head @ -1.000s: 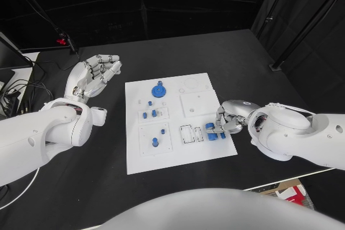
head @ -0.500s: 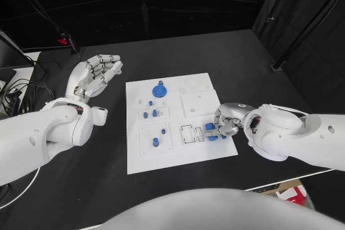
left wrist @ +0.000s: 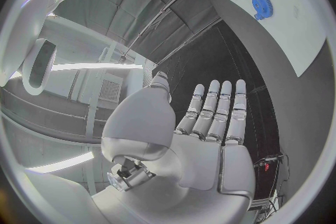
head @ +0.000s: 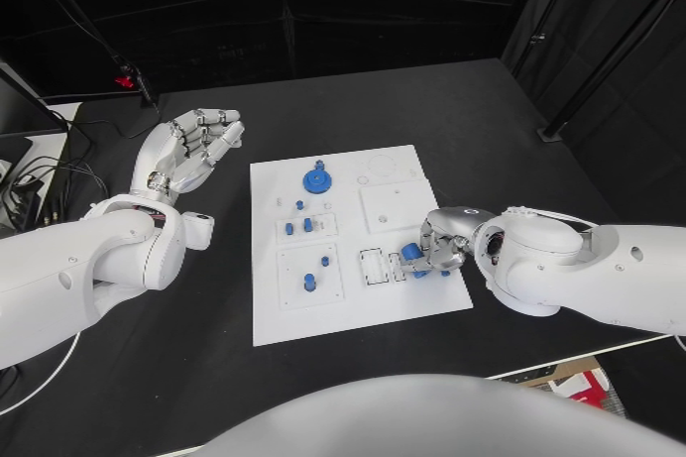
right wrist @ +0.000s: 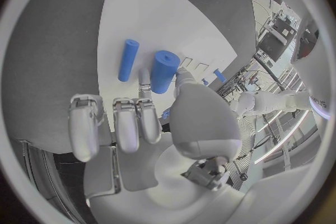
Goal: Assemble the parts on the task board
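Two blue pegs lie on the white board at its near right edge, where our right hand curls over the thicker peg, apparently pinching it. Next we lift and seat it. Farther off, our left hand hovers spread, holding nothing.

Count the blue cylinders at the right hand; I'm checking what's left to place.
2: a thick cylinder pinched by the right hand, and a thin cylinder lying beside it on the task board. More may be hidden under the hand.
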